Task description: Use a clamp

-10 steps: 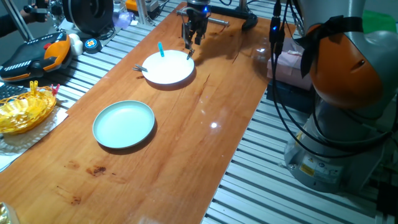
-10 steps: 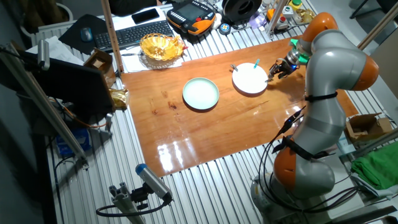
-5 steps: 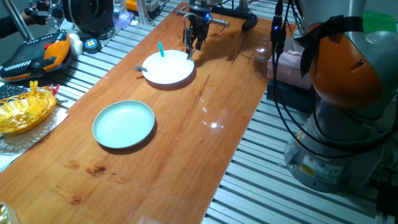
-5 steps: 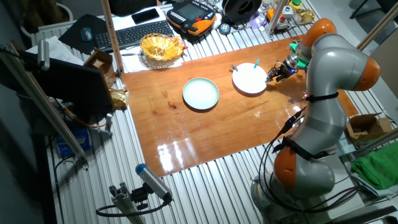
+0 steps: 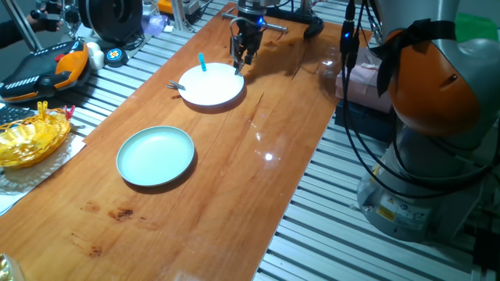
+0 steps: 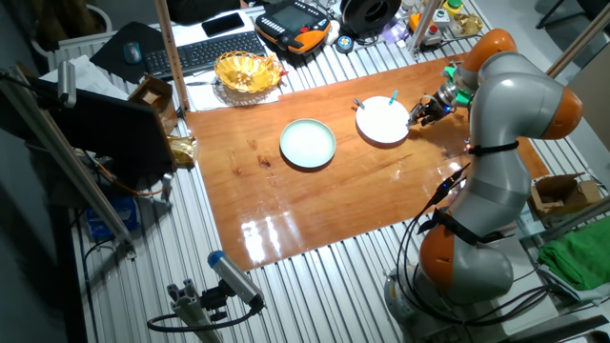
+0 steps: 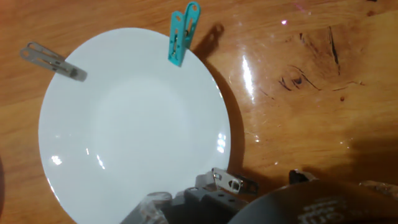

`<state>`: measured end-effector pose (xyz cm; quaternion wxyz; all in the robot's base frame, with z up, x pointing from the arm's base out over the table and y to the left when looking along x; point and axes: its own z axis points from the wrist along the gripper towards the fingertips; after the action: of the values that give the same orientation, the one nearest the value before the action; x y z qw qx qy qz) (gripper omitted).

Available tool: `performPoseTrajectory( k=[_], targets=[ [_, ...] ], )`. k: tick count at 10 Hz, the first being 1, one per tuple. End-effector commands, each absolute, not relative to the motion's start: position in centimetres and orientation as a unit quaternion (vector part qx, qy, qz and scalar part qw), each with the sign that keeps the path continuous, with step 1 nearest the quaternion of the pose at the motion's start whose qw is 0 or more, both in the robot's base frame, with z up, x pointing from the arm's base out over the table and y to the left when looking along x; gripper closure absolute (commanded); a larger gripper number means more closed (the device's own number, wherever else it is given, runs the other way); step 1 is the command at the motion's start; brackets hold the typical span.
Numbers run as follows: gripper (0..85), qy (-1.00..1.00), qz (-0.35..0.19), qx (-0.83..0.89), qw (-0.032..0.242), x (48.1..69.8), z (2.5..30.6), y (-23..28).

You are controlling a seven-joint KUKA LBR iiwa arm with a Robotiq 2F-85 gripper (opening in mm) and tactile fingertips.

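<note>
A white plate (image 5: 212, 86) lies at the far end of the table. It also shows in the other fixed view (image 6: 382, 123) and the hand view (image 7: 130, 124). A teal peg (image 7: 183, 34) sits on its far rim and a grey clip (image 7: 53, 61) on its left rim. My gripper (image 5: 241, 56) hangs over the plate's right rim, seen too in the other fixed view (image 6: 420, 113). In the hand view my gripper (image 7: 221, 194) is still open, closing on the clamp (image 7: 233, 182), a small grey metal clip right at the plate's near rim.
A light blue plate (image 5: 155, 155) lies nearer the table's middle. A black bar clamp (image 5: 301, 23) lies behind the gripper at the table's far end. A yellow wire basket (image 5: 27, 136) stands off the table's left edge. The arm's base (image 5: 437, 117) stands to the right.
The gripper has lowered slightly above the plate's rim. The plates and the other clips have not moved.
</note>
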<state>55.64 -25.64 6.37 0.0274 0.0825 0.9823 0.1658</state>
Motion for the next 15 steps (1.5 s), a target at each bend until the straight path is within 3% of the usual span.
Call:
performPoseTrajectory(
  k=[1, 6, 12, 15],
  targets=[
    [38.3, 0.982, 0.168, 0.083, 0.028, 55.64, 6.38, -25.55],
    [47.0, 0.981, 0.175, 0.077, 0.028, 55.66, 6.42, -25.52],
    [50.7, 0.98, 0.18, 0.076, 0.028, 55.68, 6.51, -25.54],
    [60.0, 0.979, 0.185, 0.074, 0.028, 55.68, 6.52, -25.53]
  ],
)
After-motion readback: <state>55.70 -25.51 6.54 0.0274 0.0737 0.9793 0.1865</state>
